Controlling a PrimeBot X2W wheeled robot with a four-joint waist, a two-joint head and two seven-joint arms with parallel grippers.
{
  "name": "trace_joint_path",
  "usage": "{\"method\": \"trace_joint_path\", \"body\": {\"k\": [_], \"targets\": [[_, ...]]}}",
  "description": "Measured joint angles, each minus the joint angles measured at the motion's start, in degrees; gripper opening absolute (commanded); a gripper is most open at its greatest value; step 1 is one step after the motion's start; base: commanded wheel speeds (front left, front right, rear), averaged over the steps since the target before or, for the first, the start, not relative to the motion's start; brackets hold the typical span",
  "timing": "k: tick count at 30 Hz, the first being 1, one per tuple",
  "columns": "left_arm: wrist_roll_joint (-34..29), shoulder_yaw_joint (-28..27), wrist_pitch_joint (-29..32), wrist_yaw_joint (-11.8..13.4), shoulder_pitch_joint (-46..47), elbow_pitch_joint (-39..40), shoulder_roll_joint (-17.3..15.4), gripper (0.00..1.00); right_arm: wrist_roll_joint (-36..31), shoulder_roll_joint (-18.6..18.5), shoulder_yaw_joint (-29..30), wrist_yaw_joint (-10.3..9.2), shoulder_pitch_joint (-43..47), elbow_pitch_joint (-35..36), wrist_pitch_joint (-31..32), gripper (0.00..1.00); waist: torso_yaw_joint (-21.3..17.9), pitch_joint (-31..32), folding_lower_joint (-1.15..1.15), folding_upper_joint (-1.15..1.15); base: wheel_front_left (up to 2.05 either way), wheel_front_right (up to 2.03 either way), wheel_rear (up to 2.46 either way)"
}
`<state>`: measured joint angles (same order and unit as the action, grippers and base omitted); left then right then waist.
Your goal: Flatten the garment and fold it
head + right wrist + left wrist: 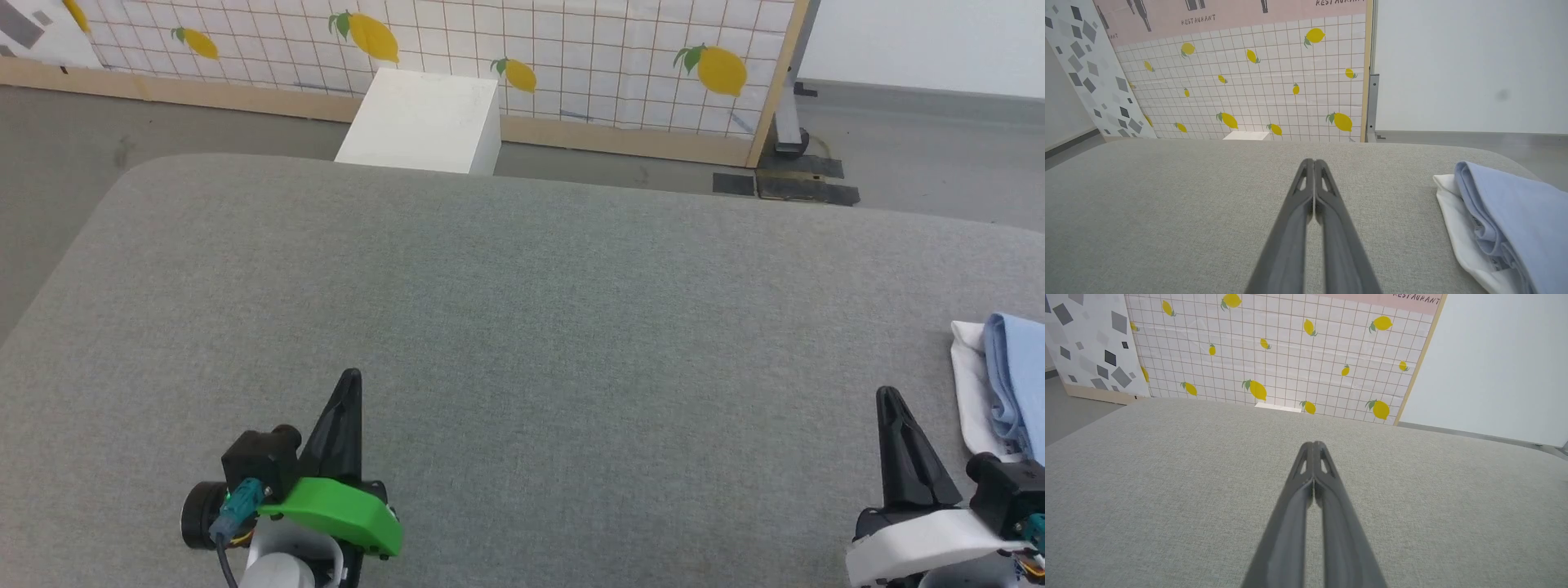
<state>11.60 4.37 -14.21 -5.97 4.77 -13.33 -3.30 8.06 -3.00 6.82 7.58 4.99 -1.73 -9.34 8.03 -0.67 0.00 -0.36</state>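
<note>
Wide bench (pixel 506 294), grey woven fabric cover, rounded far corners, surface flat and smooth. Lying on it: the garment (pixel 1006 384), light blue, bunched in soft folds over a white layer, at the bench's right edge, toward its near side

Open grey tabletop (pixel 522 286), garment (pixel 1012 367) at right edge

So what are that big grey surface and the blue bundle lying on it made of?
The grey surface looks like matte woven upholstery fabric: a fine flecked weave shows, and its corners round off softly. The blue garment seems thin, matte cotton-like cloth, lying in soft rolled folds with a white part beneath; the exact fibre cannot be told.
</note>
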Motion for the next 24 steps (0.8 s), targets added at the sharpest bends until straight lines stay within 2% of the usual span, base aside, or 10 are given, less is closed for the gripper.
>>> {"method": "trace_joint_path", "body": {"k": [24], "targets": [[-2.6,-1.1,3.4,1.3,-0.2,3.2,0.0,0.00,-1.5,0.0,-1.6,0.00,-0.3,0.2,2.3,0.00,-2.0,0.2,0.00,0.00,0.00,0.00,0.00]]}}
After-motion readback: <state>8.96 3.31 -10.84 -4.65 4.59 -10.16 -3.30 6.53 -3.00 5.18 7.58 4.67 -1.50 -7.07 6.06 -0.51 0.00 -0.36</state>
